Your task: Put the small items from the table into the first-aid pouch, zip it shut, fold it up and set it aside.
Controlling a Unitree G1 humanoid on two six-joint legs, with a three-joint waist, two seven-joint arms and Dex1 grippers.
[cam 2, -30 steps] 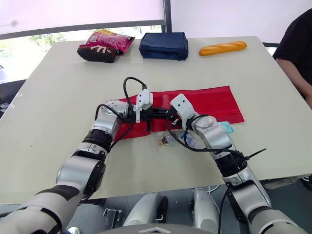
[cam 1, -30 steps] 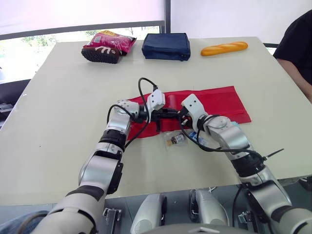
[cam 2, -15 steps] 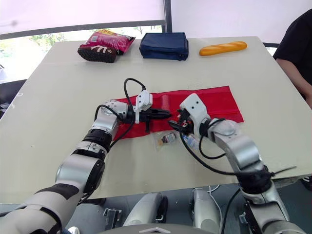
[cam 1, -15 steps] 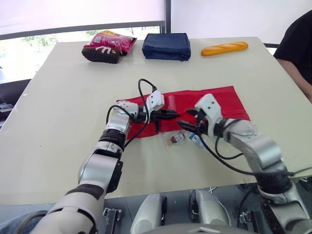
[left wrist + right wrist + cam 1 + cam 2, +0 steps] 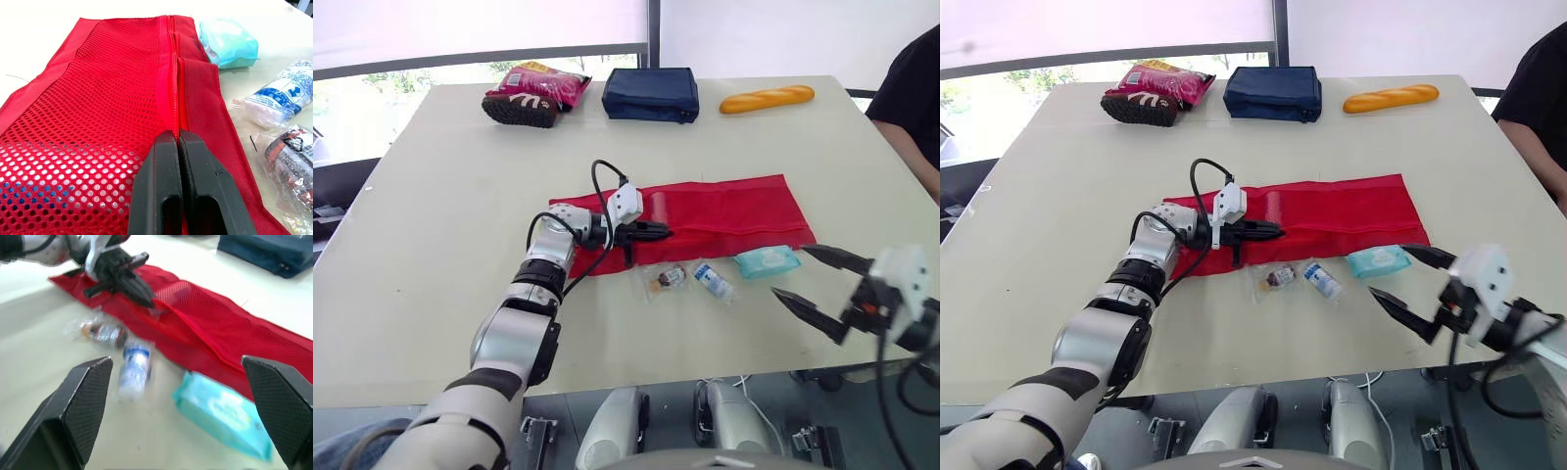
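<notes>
well, the large beige table carries the long red mesh first-aid pouch, which lies flat and unfolded. the left gripper has its two fingers pressed together on the pouch at the zipper line, towards the pouch's left end. the right gripper hangs apart from the pouch, off its right front corner, with the fingers spread wide and nothing between them.

three items lie along the front edge of the pouch. the light blue soft packet of wipes is just beside the right front corner. the white-and-blue bandage roll in clear wrap is near the middle of that edge. the small brown bottle in a clear bag is closest to the left gripper.

i judge that the step in hand is picking up the first item, probably the wipes. the right gripper should come from above and close across the packet's narrow side. the left gripper should lift the zipper edge so that the mouth opens. i cannot tell how far the zipper is open.
</notes>
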